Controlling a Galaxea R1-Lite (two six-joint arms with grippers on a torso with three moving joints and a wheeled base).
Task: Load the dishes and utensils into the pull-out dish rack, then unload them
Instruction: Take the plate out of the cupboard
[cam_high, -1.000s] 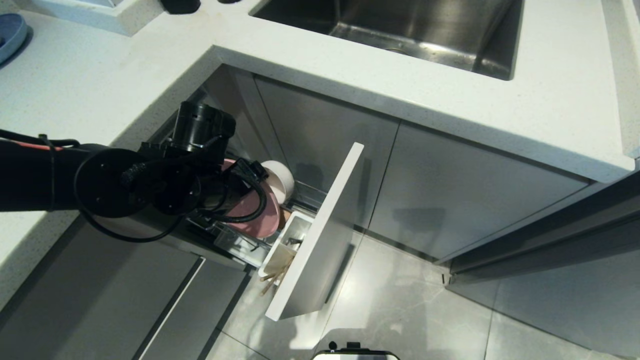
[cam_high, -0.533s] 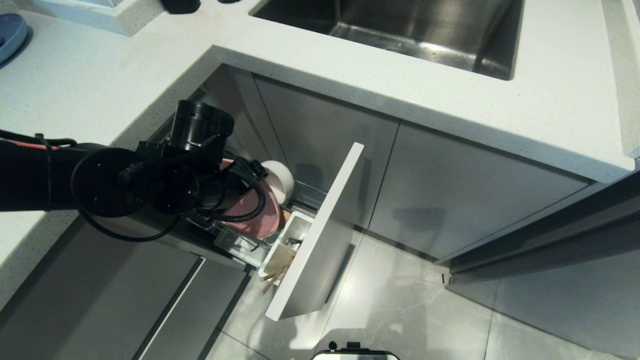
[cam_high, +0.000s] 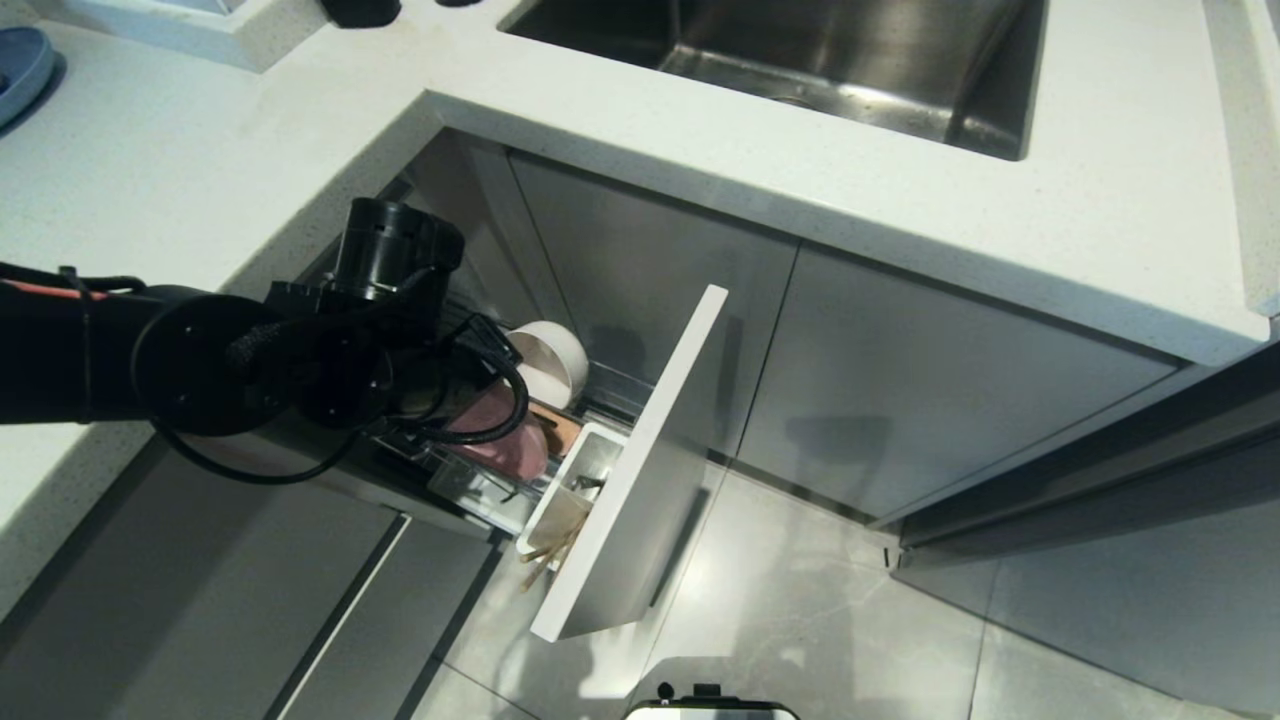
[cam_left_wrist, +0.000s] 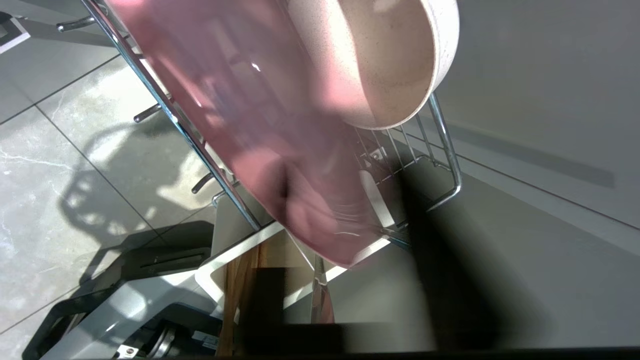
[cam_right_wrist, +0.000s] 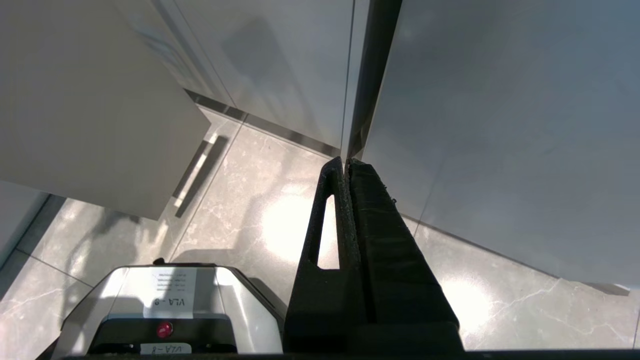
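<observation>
Left claw (cam_high: 470, 395) just clamped shut on the pink plate (cam_high: 505, 440) and tipped it away from the cream bowl (cam_high: 548, 362) inside the pull-out dish rack (cam_high: 600, 470), so unloading likely begins; right claw (cam_right_wrist: 346, 170) parked shut, holding nothing

You are looking at one pink plate (cam_high: 505, 445), one cream bowl (cam_high: 548, 362), one white utensil cup (cam_high: 578, 478), one wire rack (cam_left_wrist: 440, 135) and one steel sink (cam_high: 800, 60).
</observation>
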